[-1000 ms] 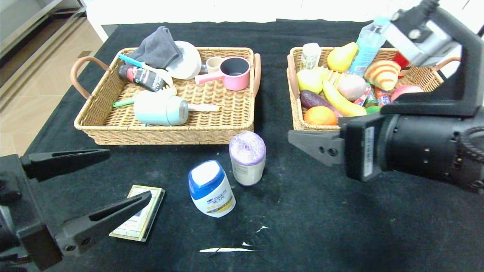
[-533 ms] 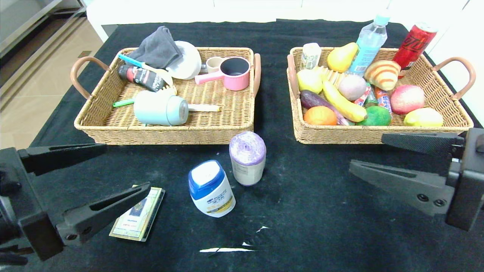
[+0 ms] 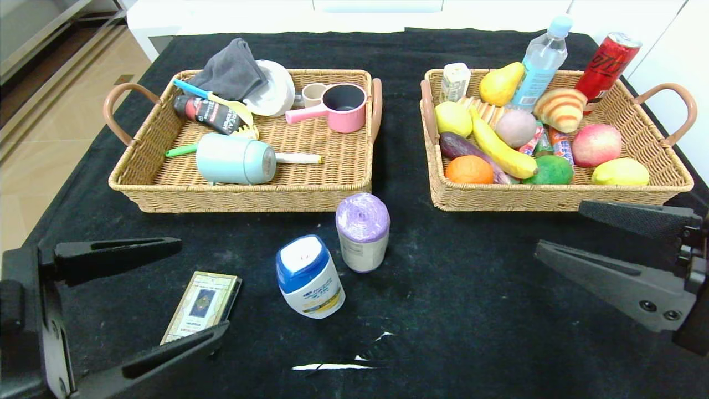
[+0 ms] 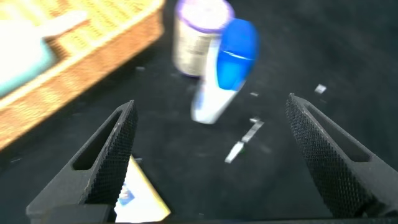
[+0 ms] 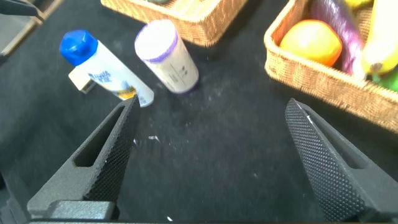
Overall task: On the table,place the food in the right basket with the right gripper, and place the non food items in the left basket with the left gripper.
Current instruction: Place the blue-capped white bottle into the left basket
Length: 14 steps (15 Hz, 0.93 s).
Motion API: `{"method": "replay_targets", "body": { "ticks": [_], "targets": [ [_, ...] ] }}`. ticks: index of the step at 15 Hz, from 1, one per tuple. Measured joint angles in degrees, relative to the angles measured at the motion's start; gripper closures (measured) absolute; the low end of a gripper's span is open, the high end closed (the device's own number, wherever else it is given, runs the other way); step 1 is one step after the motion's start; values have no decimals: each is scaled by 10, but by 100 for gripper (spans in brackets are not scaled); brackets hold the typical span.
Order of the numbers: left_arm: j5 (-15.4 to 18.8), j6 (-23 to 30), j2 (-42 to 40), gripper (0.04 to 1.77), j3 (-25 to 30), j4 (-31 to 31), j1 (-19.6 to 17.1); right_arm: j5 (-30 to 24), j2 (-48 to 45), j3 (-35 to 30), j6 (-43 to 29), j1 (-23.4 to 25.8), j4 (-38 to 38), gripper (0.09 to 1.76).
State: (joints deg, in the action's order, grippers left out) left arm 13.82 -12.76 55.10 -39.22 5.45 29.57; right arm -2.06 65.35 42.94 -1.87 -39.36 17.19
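Card [image 3: 201, 306] sits beside one of your open left end effector [image 3: 196, 293] fingers; centre over it, drop flat to tabletop [image 3: 443, 310], then close.

The left gripper [image 3: 166, 291] at seven o'clock hides a corner of the flat card box [image 3: 200, 306]. The right gripper's [image 3: 604, 238] body is cut off at four o'clock. In the left wrist view, the blue-capped bottle [image 4: 221, 68] is blurred.

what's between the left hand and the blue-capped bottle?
In the head view, the flat card box lies beside the open left hand, then bare black cloth up to the blue-capped bottle. Nothing else lies between them.
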Motion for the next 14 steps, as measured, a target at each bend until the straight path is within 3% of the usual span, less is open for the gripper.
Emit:
{"method": "replay_targets", "body": {
  "ticks": [6, 10, 14],
  "targets": [
    [-15, -4, 8, 9, 14, 2, 30, 2, 18, -3, 2, -7, 2, 15],
    [-60, 4, 53, 9, 20, 19, 61, 3, 19, -2, 2, 0, 3, 15],
    [-102, 10, 104, 9, 34, 95, 90, 2, 19, -2, 4, -1, 3, 15]
  ]
}}
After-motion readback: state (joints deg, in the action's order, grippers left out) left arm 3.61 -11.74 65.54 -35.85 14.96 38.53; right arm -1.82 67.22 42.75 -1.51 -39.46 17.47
